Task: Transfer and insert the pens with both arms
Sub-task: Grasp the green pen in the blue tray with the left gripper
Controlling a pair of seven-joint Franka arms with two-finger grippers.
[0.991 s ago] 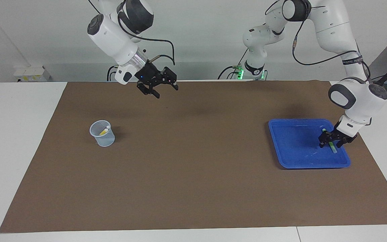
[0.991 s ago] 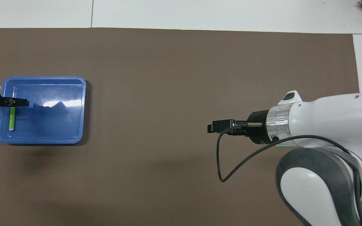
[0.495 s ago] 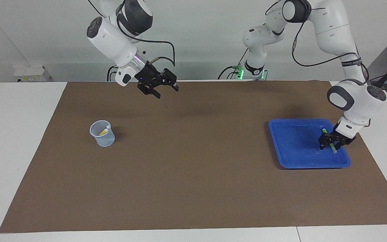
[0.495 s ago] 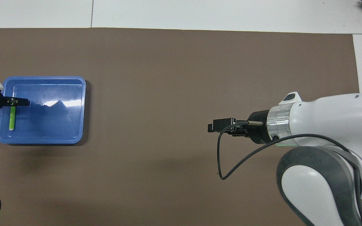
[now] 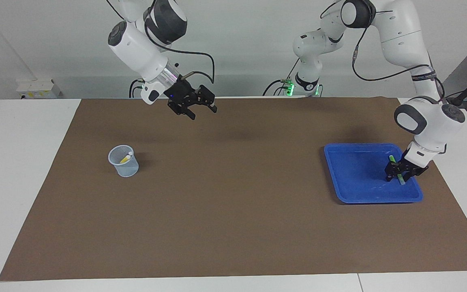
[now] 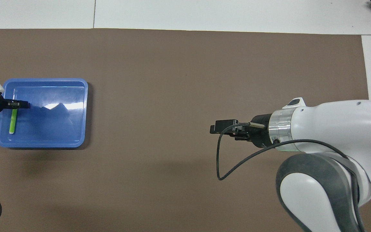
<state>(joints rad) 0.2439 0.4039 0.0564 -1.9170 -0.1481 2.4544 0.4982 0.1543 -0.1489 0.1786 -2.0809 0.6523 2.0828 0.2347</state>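
In the blue tray (image 5: pixel 341 190), the green pen (image 5: pixel 398 175) is now between the jaws of the narrowing left gripper (image 5: pixel 398 175), not yet pinched, so a lift seems near, while the right gripper (image 5: pixel 201 111) is held open, waiting, well apart from the tray.

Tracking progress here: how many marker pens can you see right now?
2. A slim green marker pen lies in the blue plastic tray; a yellow one stands in the pale mesh cup, which may hide another.

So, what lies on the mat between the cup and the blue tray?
Nothing: between the cup and the tray, the facing view shows only bare brown mat. The overhead view does not show the cup.
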